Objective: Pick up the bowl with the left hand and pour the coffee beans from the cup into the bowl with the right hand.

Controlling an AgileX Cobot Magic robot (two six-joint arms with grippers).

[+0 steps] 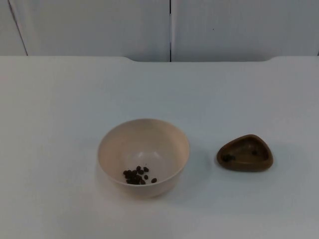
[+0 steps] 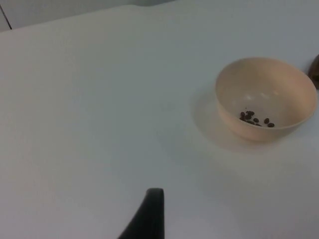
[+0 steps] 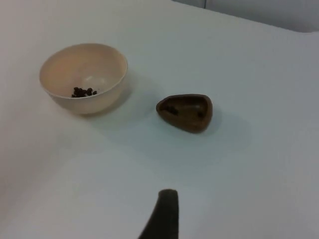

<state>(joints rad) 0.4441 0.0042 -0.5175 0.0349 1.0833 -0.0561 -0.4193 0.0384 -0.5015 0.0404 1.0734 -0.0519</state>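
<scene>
While both arms wait back from the objects, a beige bowl [image 1: 143, 157] stands upright on the white table [image 1: 60, 124], a small heap of coffee beans [image 1: 136, 176] inside. Well apart, a brown wooden cup [image 1: 245, 153] holds a few beans. Both grippers' jaws are partly open.

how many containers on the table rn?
2. A beige bowl stands mid-table with coffee beans in it; a brown cup stands apart on its right-arm side, a few beans inside.
</scene>
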